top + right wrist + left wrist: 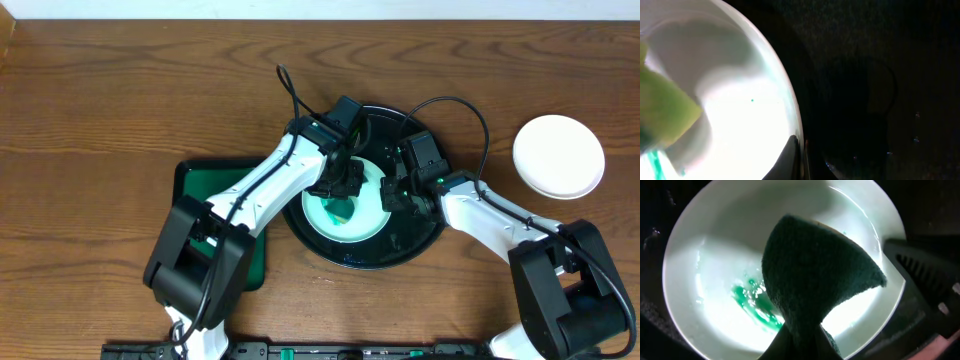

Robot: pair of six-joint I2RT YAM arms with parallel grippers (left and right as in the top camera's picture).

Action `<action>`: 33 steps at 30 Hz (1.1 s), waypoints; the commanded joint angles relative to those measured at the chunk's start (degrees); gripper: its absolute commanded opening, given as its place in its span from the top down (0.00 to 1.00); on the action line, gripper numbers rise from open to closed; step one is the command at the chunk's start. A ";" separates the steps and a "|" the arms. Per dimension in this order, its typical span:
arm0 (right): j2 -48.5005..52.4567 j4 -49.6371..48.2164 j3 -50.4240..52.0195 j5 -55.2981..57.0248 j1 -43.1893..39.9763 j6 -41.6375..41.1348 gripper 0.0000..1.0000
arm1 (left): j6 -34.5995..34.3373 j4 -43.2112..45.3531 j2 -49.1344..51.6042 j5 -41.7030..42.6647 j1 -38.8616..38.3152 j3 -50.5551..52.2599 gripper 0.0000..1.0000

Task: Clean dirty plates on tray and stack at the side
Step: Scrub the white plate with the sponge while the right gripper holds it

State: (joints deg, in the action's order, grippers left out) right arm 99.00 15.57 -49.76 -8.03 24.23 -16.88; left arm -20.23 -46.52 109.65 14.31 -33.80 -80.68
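A pale mint plate (362,222) with a teal-green smear (754,306) lies on the round black tray (425,232). My left gripper (345,186) is shut on a dark green sponge (815,275) and holds it over the plate's middle, beside the smear. My right gripper (396,196) is shut on the plate's right rim (790,95); one finger lies inside the rim and one outside in the right wrist view (801,156). The left gripper's own fingers show on either side of the sponge (806,342). A white plate (558,157) sits on the table at the right.
A dark green rectangular tray (205,183) lies left of the black tray, partly under my left arm. The right gripper's dark body (927,275) shows at the plate's right edge in the left wrist view. The wooden table (120,100) surrounds everything.
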 commanded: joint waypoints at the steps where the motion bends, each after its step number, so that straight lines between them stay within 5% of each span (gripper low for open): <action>1: 1.07 0.50 0.44 -0.39 0.57 0.94 0.99 | -4.42 0.66 3.37 0.61 0.07 0.22 0.93; 12: 1.07 0.50 0.44 -0.37 -0.70 -1.31 0.99 | -11.63 8.22 10.45 24.63 -0.04 0.22 0.92; 16: 1.07 0.52 0.44 -0.39 -0.72 -1.53 0.99 | -13.55 11.58 10.71 25.66 -0.09 0.22 0.93; 33: 1.07 1.20 0.44 -0.39 -0.79 -2.51 0.99 | -12.90 -6.27 10.73 -24.09 2.32 0.22 0.93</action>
State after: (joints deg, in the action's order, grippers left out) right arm 99.09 16.14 -49.76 -10.76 24.18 -19.00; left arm -33.01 -49.10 118.21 13.58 -34.52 -82.81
